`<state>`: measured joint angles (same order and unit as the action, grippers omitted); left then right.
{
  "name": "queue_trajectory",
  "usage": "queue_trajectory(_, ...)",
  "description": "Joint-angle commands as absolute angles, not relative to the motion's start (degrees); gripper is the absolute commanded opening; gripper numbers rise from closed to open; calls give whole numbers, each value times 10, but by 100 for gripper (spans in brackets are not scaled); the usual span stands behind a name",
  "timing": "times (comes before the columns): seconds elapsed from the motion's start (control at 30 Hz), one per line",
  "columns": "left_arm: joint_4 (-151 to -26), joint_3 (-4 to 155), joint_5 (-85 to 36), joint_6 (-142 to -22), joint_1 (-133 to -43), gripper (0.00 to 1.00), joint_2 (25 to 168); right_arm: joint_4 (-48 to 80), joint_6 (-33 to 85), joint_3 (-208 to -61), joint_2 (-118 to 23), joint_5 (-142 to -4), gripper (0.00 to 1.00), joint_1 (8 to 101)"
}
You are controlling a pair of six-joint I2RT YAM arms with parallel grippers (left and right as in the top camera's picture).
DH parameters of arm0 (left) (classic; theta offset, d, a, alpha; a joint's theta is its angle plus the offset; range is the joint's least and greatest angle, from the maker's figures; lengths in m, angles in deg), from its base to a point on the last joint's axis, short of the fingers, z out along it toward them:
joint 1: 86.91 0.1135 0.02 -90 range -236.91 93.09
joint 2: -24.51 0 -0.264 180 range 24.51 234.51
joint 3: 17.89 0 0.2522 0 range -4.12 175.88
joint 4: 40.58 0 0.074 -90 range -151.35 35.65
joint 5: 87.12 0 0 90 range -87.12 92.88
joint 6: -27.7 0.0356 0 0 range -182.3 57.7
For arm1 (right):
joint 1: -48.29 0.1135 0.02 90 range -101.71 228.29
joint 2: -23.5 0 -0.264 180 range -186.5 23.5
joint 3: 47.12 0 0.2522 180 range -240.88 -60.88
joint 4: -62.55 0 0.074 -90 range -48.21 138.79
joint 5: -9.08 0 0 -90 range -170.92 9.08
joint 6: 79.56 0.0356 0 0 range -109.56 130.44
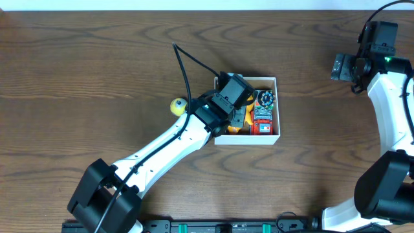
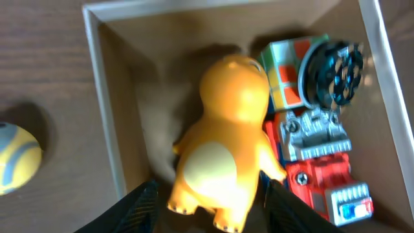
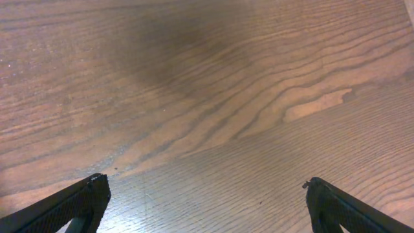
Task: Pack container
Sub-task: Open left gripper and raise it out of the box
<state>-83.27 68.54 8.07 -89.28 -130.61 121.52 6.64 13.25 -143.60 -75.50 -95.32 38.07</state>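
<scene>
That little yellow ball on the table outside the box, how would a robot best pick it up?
Grip the yellow ball across its middle, coming from straight above: it is round and lies free on the table, apart from the container wall.

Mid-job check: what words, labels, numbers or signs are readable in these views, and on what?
No text is legible in any view.
On the red toy truck in the container: a white panel with blue marks, too blurred to read.
On the multicoloured block, the orange figure and the yellow ball: no lettering visible.
</scene>
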Motion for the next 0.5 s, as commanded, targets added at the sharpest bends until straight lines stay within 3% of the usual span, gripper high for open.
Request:
queue_trajectory(0.0, -831, 692, 131, -889, -1297, 54, 1202, 68, 142, -1445, -760, -955, 99, 378)
queue_trajectory(0.17, -839, 693, 153, -894, -1267, 54, 1182, 68, 142, -1445, -760, -955, 99, 378)
queue_trajectory(0.3, -840, 693, 152, -992, -1227, 54, 1159, 68, 142, -1445, -760, -955, 99, 378)
queue_trajectory(0.47, -858, 692, 152, -1082, -1167, 72, 1144, 68, 142, -1445, -760, -955, 99, 378)
